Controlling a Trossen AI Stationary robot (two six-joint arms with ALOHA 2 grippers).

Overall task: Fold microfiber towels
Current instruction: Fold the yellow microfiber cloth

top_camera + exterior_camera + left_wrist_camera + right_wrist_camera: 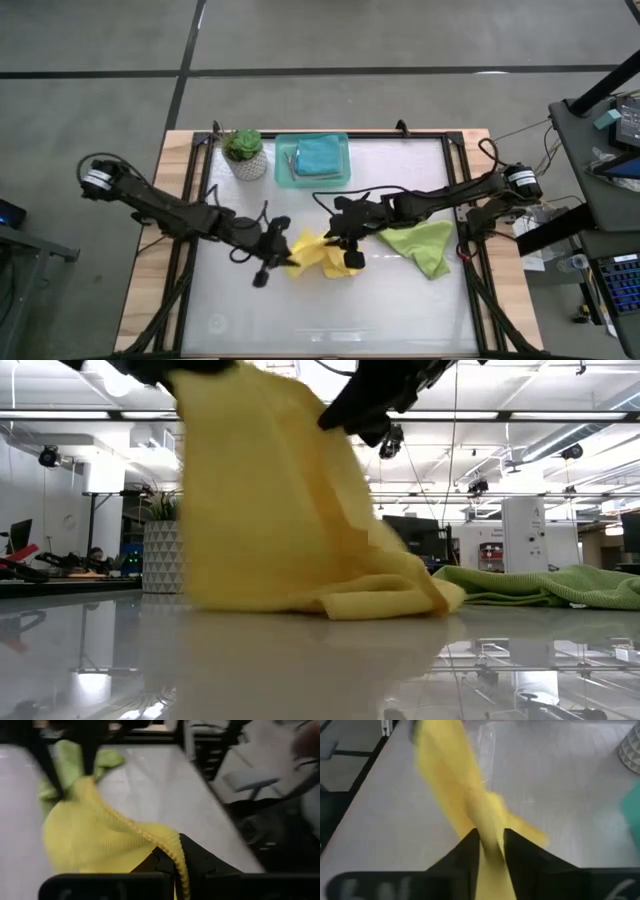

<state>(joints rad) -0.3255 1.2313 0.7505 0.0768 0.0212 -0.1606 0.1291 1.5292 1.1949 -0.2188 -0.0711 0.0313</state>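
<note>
The yellow towel (315,255) hangs in the middle of the table between my two grippers, its lower folds (330,595) resting on the tabletop. My left gripper (283,258) is shut on its left side and my right gripper (348,250) is partly open on its right side. A lime green towel (420,245) lies crumpled on the table to the right. A teal-blue towel (322,155) lies folded in the teal tray (285,165) at the back. My left gripper (172,855) pinches the yellow towel's hemmed edge (176,862) between its two fingers, coming from the table's left and slanting down. The cloth rises to this hold and sags toward the other gripper. My right gripper (492,837) has a bunched strip of the yellow towel (492,822) between its two fingers, coming from the table's right and slanting down. The cloth runs from there, raised, toward my left gripper; how many layers it has cannot be told.
A potted plant in a white faceted pot (245,155) stands at the back left beside the tray. The dark frame rails (195,200) run along the table's left and right sides. The near half of the white tabletop (330,320) is bare.
</note>
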